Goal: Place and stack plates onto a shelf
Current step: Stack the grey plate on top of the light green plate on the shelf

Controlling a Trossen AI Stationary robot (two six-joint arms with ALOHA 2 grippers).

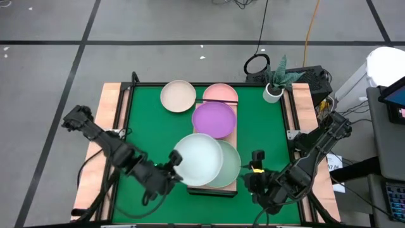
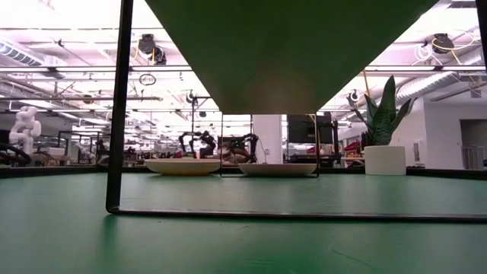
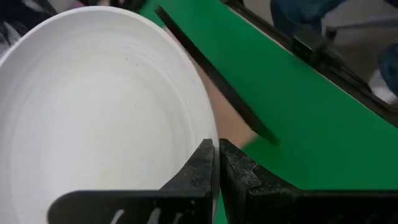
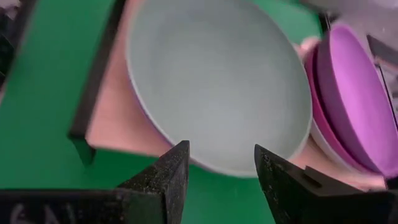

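Observation:
My left gripper (image 1: 176, 159) (image 3: 216, 148) is shut on a pale blue-white plate (image 1: 197, 158) (image 3: 99, 112), held over the near end of the light-wood shelf (image 1: 233, 136) (image 4: 118, 124). Below it a mint green plate (image 1: 231, 166) (image 4: 217, 81) lies on the shelf. A purple plate (image 1: 214, 119) (image 4: 354, 93) tops a stack farther along the shelf. A pale pink plate (image 1: 220, 93) (image 2: 278, 169) and a cream plate (image 1: 178, 96) (image 2: 183, 165) lie beyond. My right gripper (image 1: 256, 158) (image 4: 221, 152) is open, just right of the shelf's near end, touching nothing. My left gripper pinches the pale blue-white plate's rim (image 3: 208, 134) between its two fingers, on the plate's near-left side. The fingers come slanting down from the table's left. The plate is lifted above the shelf and overlaps the mint green plate from above.
A potted plant (image 1: 276, 79) (image 2: 384, 144) stands at the table's far right corner. The shelf stands on a black frame whose leg (image 2: 118, 106) shows in the low view. Bare green table (image 1: 145, 126) lies left of the shelf.

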